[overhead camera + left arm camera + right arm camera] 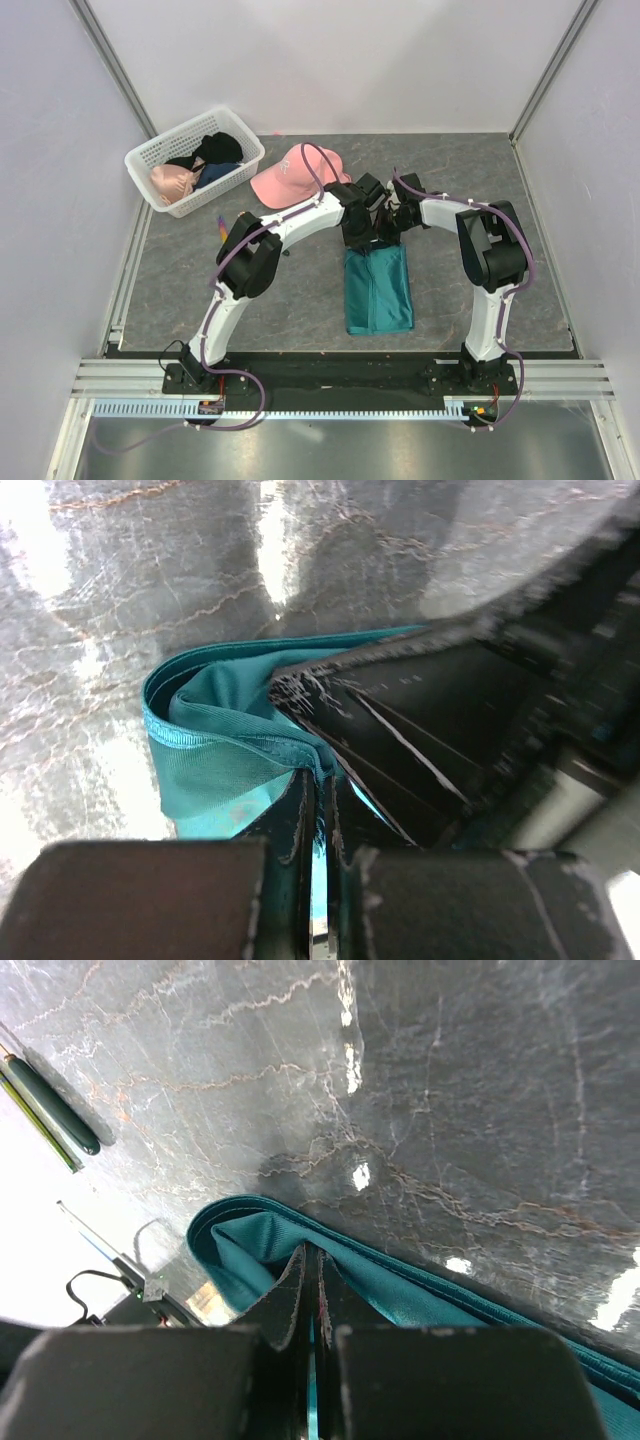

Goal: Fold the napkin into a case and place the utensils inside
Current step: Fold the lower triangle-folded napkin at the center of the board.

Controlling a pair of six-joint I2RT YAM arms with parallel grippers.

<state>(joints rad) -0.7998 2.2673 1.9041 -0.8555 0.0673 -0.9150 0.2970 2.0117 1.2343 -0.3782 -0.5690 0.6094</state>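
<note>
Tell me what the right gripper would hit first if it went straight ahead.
The right gripper is shut on the folded napkin; past that, probably the gray tabletop, though depth is unclear.

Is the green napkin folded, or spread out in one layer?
Folded. The napkin lies as a narrow rectangle, and both wrist views show doubled layers curving round at its edge.

Lab test cell: white panels (330,60), aluminium rails (340,378)

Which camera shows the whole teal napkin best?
The top external view: the napkin lies there nearly whole, a folded rectangle. The wrist views show only an edge fold each, clamped in the left pincer and the right pincer.
</note>
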